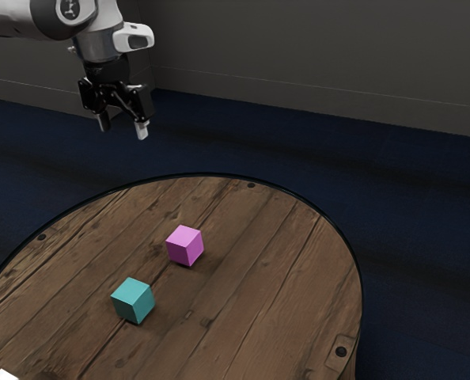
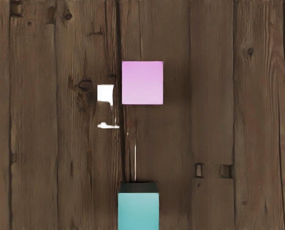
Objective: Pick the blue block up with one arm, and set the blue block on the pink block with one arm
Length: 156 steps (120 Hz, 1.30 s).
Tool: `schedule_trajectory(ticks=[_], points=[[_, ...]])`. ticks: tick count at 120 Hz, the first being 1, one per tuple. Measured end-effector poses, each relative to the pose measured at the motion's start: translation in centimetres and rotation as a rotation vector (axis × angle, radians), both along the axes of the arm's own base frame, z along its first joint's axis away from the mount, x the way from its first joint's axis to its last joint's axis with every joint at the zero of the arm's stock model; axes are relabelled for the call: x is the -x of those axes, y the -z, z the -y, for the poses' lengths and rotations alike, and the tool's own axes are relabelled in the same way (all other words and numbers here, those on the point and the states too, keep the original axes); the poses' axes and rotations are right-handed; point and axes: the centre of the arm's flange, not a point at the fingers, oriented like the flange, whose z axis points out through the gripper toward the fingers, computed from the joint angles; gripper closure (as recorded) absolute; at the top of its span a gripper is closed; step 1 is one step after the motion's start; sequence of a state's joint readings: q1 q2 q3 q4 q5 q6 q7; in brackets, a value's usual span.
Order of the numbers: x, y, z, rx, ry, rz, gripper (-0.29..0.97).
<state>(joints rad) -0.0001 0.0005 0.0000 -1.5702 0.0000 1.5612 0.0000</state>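
A teal-blue block [image 1: 133, 300] rests on the round wooden table [image 1: 282, 261], toward the front. The pink block [image 1: 185, 245] sits a short way behind it and to the exterior view's right, apart from it. My gripper [image 1: 123, 127] hangs high above the table's far left edge, open, with nothing between its fingers. From the wrist view I look straight down on the pink block [image 2: 142, 82] and the blue block [image 2: 138, 211], with a gap of bare planks between them.
The table is a round top of dark planks with a black rim [image 1: 354, 261]. A small white object [image 1: 3, 374] peeks in at the front left corner. Dark blue floor surrounds the table.
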Motion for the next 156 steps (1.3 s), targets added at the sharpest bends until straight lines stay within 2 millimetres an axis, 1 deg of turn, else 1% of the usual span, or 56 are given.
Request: schedule_trajectory(ticks=[2, 5, 8, 11, 17, 25, 36, 38, 43, 45, 48, 52, 57, 62, 67, 74, 82, 86, 90, 99, 102, 106, 124, 130, 135, 146, 151, 156], points=[[-0.8, -1.7, 0.0, 0.001, -0.003, 0.025, 0.0], [-1.4, -3.3, 0.0, 0.002, -0.007, 0.046, 0.0], [-1.7, -4.3, -0.2, 0.003, -0.014, 0.052, 0.0], [-1.8, -4.9, -0.5, 0.004, -0.023, 0.051, 0.0], [-1.7, -5.3, -1.4, 0.004, -0.046, 0.036, 0.0], [-1.5, -5.4, -2.3, 0.005, -0.071, 0.012, 0.0], [-1.2, -5.2, -2.4, 0.004, -0.081, -0.017, 0.0], [-1.0, -5.6, -2.3, 0.004, -0.08, -0.012, 0.0], [0.6, -10.0, -1.7, 0.003, -0.072, 0.065, 0.0], [1.3, -11.4, -1.4, 0.005, -0.064, 0.088, 0.0], [1.8, -12.6, -0.7, 0.007, -0.048, 0.108, 0.0], [2.2, -13.4, 0.6, 0.002, -0.022, 0.121, 0.0], [2.3, -13.5, 2.4, -0.001, 0.015, 0.119, 0.0], [2.1, -13.0, 4.0, -0.003, 0.048, 0.104, 0.0], [1.7, -12.2, 5.0, -0.006, 0.07, 0.086, 0.0], [1.2, -11.4, 5.3, -0.013, 0.078, 0.072, 0.0], [1.4, -10.5, 5.3, -0.043, 0.081, 0.052, 0.0], [2.6, -9.2, 5.3, -0.064, 0.082, 0.028, 0.0], [3.7, -7.3, 5.4, -0.084, 0.085, 0.004, 0.0], [3.9, 0.8, 6.1, -0.108, 0.113, -0.071, 0.0], [3.5, 2.9, 6.2, -0.11, 0.121, -0.082, 0.0], [2.9, 5.1, 6.2, -0.11, 0.126, -0.087, 0.0], [0.8, 11.9, 5.3, -0.073, 0.117, -0.104, 0.0], [0.5, 14.2, 4.8, -0.052, 0.105, -0.111, 0.0], [0.8, 16.6, 4.4, -0.033, 0.092, -0.124, 0.0], [1.8, 20.7, 3.0, -0.007, 0.066, -0.131, 0.0], [2.9, 22.7, 2.2, 0.0, 0.054, -0.134, 0.0], [4.1, 24.2, 1.4, 0.004, 0.041, -0.129, 0.0]])
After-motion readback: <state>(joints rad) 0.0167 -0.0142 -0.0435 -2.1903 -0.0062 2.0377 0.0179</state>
